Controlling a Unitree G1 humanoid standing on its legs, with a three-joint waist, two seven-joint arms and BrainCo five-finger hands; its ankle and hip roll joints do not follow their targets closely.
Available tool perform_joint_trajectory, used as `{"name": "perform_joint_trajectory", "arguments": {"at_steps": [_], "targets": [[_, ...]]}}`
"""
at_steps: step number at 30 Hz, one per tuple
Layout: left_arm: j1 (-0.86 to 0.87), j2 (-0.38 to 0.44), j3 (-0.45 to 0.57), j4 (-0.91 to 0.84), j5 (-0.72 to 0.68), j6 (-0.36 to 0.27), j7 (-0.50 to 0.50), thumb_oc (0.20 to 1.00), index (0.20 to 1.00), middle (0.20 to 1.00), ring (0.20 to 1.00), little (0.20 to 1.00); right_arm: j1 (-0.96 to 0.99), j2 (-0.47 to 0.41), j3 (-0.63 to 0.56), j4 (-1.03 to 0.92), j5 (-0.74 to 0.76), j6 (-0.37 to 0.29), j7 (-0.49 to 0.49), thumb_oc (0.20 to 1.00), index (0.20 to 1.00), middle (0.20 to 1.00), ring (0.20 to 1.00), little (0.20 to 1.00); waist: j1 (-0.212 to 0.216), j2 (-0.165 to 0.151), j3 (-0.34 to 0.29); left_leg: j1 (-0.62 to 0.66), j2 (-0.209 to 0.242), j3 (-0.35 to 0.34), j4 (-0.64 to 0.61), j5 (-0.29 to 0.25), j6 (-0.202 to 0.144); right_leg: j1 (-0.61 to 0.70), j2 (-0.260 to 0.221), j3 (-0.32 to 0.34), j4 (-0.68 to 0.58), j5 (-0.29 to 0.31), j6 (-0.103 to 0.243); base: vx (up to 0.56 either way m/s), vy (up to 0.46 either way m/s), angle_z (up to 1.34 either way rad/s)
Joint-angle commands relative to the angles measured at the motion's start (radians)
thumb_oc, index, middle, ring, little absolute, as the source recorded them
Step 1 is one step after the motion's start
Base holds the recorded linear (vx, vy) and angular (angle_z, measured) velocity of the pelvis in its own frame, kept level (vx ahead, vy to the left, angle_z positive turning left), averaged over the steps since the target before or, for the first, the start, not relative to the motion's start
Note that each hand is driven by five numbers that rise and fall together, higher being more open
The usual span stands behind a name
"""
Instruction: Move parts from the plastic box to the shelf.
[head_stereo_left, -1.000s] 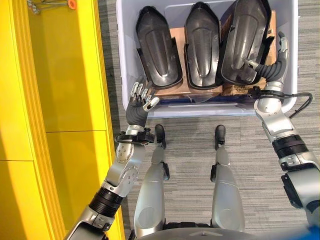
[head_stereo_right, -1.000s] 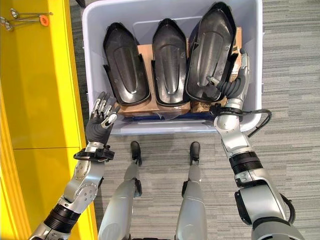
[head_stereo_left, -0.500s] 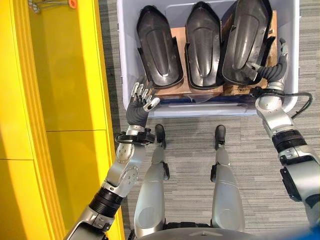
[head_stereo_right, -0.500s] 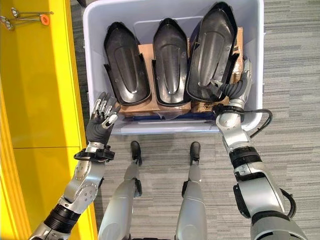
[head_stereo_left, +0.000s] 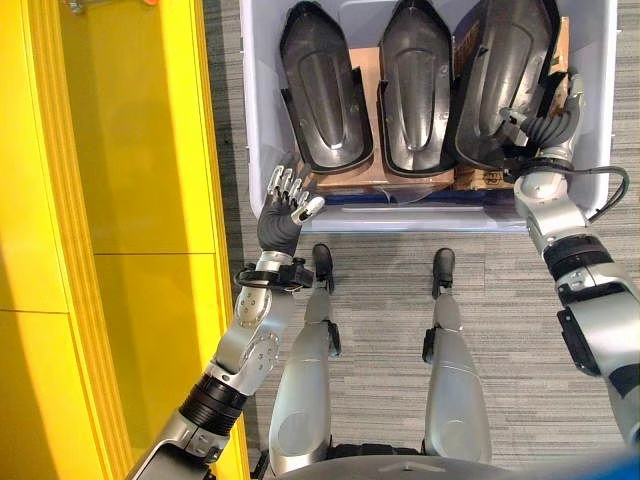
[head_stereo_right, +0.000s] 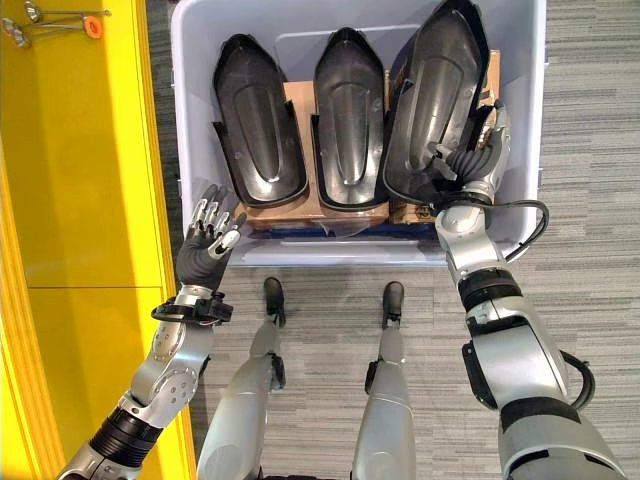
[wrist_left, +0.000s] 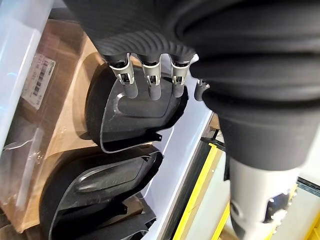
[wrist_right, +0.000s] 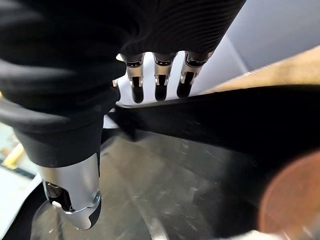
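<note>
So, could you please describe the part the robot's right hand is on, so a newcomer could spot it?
Look in the pale plastic box on the grey carpet, where three black moulded shells lie side by side on cardboard. It is the rightmost shell, the largest, tilted above its neighbours, with the right hand open at its near edge.

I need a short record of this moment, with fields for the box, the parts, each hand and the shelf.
box: pale plastic box on grey carpet floor
parts: three black moulded parts side by side on brown cardboard: left part, middle part, right part
right hand: right hand inside the box, open at the near edge of the right part
left hand: left hand open, raised at the box's near left corner, holding nothing
shelf: yellow shelf on the robot's left
</note>
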Motion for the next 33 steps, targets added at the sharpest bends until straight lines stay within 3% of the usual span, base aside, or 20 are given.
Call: {"name": "perform_joint_trajectory", "arguments": {"at_steps": [1, 13, 19, 20, 21, 22, 26, 33], "targets": [[-0.007, 0.041, -0.008, -0.093, -0.01, -0.052, -0.015, 1.0, 1.0, 1.0, 1.0, 1.0, -0.1, -0.055, 0.059, 0.015, 0.04, -0.027, 0.012, 1.0, 1.0, 1.0, 1.0, 1.0, 0.008, 0.0, 0.006, 0.099, 0.025, -0.042, 0.005, -0.115, -0.026, -0.014, -0.026, -0.024, 0.107, -0.059, -0.007, 0.0, 0.0, 0.0], [-0.033, 0.047, -0.059, -0.09, -0.029, -0.047, -0.021, 1.0, 1.0, 1.0, 1.0, 1.0, -0.201, -0.035, 0.101, 0.302, 0.177, -0.004, 0.084, 1.0, 1.0, 1.0, 1.0, 1.0, 0.031, 0.016, 0.006, 0.069, 0.019, -0.045, 0.015, -0.117, -0.024, -0.041, -0.026, -0.026, 0.12, -0.068, -0.008, 0.0, 0.0, 0.0], [-0.042, 0.048, -0.065, -0.089, -0.029, -0.05, -0.019, 1.0, 1.0, 1.0, 1.0, 1.0, -0.233, -0.026, 0.149, 0.344, 0.156, 0.018, 0.109, 1.0, 1.0, 1.0, 1.0, 1.0, 0.04, 0.021, 0.006, 0.013, 0.015, -0.051, 0.075, -0.137, -0.02, -0.088, -0.028, -0.02, 0.158, -0.081, -0.015, -0.01, -0.003, 0.0], [-0.045, 0.052, -0.069, -0.091, -0.031, -0.05, -0.02, 1.0, 1.0, 1.0, 1.0, 1.0, -0.252, -0.02, 0.178, 0.369, 0.142, 0.037, 0.134, 0.831, 0.831, 0.831, 0.831, 0.831, 0.045, 0.023, 0.006, -0.024, 0.013, -0.056, 0.106, -0.146, -0.017, -0.116, -0.028, -0.015, 0.177, -0.086, -0.017, 0.0, 0.0, 0.0], [-0.045, 0.052, -0.074, -0.09, -0.034, -0.048, -0.023, 1.0, 1.0, 1.0, 1.0, 1.0, -0.255, -0.019, 0.192, 0.386, 0.133, 0.051, 0.153, 0.338, 0.338, 0.338, 0.338, 0.338, 0.046, 0.026, 0.006, -0.032, 0.013, -0.058, 0.119, -0.154, -0.016, -0.125, -0.027, -0.017, 0.189, -0.093, -0.018, -0.04, -0.02, 0.04], [-0.049, 0.053, -0.075, -0.085, -0.033, -0.045, -0.025, 1.0, 1.0, 1.0, 1.0, 1.0, -0.26, -0.019, 0.203, 0.403, 0.128, 0.063, 0.175, 0.2, 0.2, 0.2, 0.2, 0.2, 0.045, 0.027, 0.006, -0.05, 0.011, -0.061, 0.131, -0.152, -0.015, -0.137, -0.028, -0.015, 0.194, -0.089, -0.02, -0.02, -0.023, 0.05], [-0.043, 0.057, -0.078, -0.079, -0.032, -0.035, -0.045, 1.0, 1.0, 1.0, 1.0, 1.0, -0.258, -0.027, 0.282, 0.456, 0.02, 0.11, 0.239, 0.2, 0.2, 0.2, 0.2, 0.2, 0.049, 0.036, 0.006, -0.08, 0.003, -0.068, 0.164, -0.165, -0.01, -0.16, -0.024, -0.008, 0.212, -0.097, -0.024, -0.03, -0.005, 0.1], [-0.051, 0.053, -0.072, -0.063, -0.03, -0.032, -0.054, 1.0, 1.0, 1.0, 1.0, 1.0, -0.203, -0.051, 0.294, 0.401, -0.077, 0.11, 0.19, 0.2, 0.2, 0.2, 0.2, 0.2, 0.029, 0.017, 0.006, -0.017, 0.0, -0.077, 0.151, -0.162, -0.008, -0.092, -0.025, -0.006, 0.198, -0.089, -0.023, -0.01, 0.003, 0.01]]}}
